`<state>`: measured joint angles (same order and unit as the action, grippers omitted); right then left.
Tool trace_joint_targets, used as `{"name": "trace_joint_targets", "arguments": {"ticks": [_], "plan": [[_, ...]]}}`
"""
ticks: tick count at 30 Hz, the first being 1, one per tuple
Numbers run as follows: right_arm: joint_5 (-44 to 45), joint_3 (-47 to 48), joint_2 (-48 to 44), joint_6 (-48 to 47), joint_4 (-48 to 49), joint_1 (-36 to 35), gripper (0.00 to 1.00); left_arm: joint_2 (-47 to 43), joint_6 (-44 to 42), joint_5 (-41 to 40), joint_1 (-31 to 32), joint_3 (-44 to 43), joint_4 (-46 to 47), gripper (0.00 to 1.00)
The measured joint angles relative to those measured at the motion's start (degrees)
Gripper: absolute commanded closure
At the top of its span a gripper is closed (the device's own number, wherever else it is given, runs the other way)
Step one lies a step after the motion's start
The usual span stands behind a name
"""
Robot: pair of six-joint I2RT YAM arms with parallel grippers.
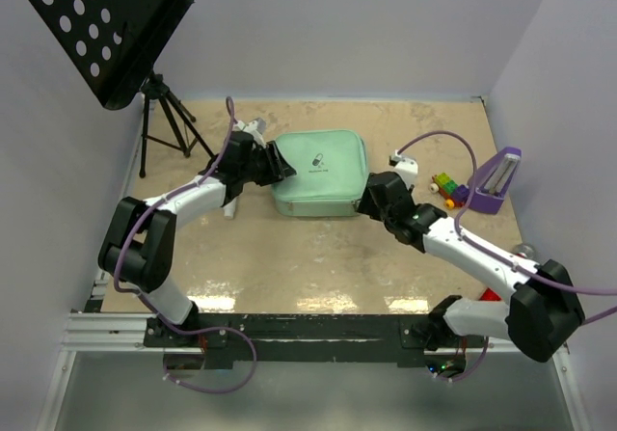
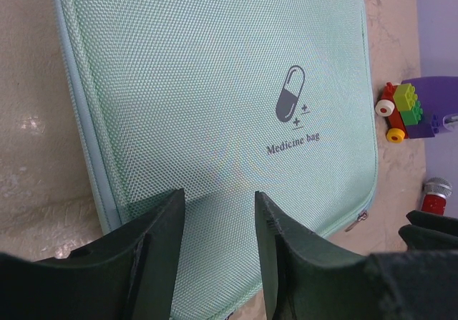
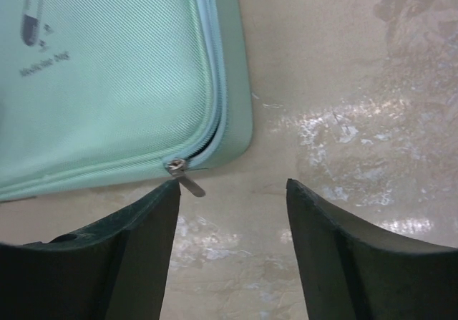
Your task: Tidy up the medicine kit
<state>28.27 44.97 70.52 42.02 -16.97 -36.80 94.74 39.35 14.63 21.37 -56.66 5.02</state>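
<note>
Outstretched left gripper (image 2: 218, 195) and right gripper (image 3: 232, 184) flank the medicine kit (image 1: 323, 173)

Mint-green woven medicine bag (image 1: 318, 173) bears a dark grey capsule mark (image 2: 290, 94); toy bricks (image 2: 402, 111) red, green, yellow; metronome (image 1: 494, 192) purple.

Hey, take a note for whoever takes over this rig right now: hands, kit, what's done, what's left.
Left hand: open, holding nothing, at the left edge of the medicine kit.
Right hand: open, empty, at the kit's near right corner beside the zipper pull.
Kit: flat mid-table, looks unzipped, lid down.
Done: kit unzipped.
Left: open, sort the contents.
</note>
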Motion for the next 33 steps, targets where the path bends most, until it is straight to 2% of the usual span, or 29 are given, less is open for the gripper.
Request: {"name": "trace_joint_targets", "arguments": {"ticks": [4, 10, 14, 18, 25, 33], "plan": [[-1.46, 0.20, -1.46, -0.07, 2.54, 0.33, 0.26, -0.13, 0.00, 0.15, 0.00, 0.00, -0.07, 0.50], [-4.66, 1.79, 3.52, -0.28, 8.11, 3.69, 0.22, -1.44, -0.66, 0.13, -0.96, 0.33, -2.19, 0.50], [-7.61, 4.85, 10.93, -1.62, 11.74, 7.54, 0.23, -2.62, -1.05, 0.44, -2.45, 1.29, -2.99, 0.50], [-11.19, 5.86, 16.24, -3.21, 14.88, 9.18, 0.30, -2.69, -1.14, 1.09, -3.13, 1.29, -3.28, 0.49], [-17.38, 4.37, 16.63, -4.33, 21.18, 7.91, 0.35, -3.39, -1.77, 1.38, -4.55, 1.29, -4.81, 0.49], [-17.31, 2.47, 16.63, -3.80, 23.89, 2.51, 0.33, -4.76, -3.23, -0.70, -6.03, 1.29, -7.58, 0.48]]}}
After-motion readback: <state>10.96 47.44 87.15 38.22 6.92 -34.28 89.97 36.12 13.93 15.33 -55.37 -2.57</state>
